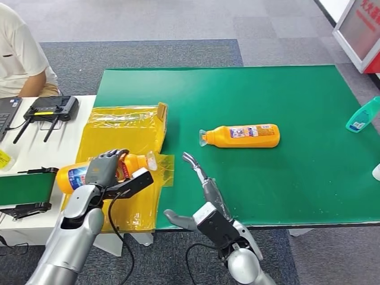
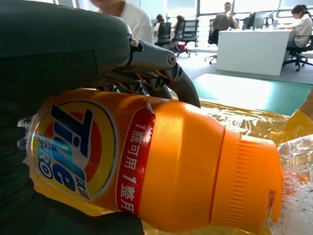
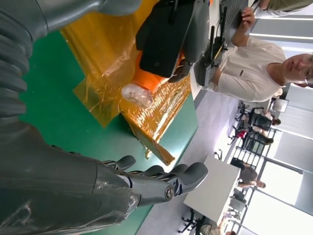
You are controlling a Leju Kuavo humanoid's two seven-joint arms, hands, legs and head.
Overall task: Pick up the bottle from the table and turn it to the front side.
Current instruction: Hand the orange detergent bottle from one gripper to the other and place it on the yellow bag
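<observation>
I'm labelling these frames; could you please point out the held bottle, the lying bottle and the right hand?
Held bottle (image 2: 177,161), left wrist view, orange shoulder.
Lying bottle (image 1: 244,135), head view, label.
Right hand (image 1: 203,199), head view, palm.

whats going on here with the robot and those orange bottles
The left robot hand grips an orange plastic detergent bottle lying sideways over a yellow plastic bag, its logo label showing to the wrist camera. The right robot hand hangs open above the green table mat. A second orange bottle lies untouched on the mat.
</observation>
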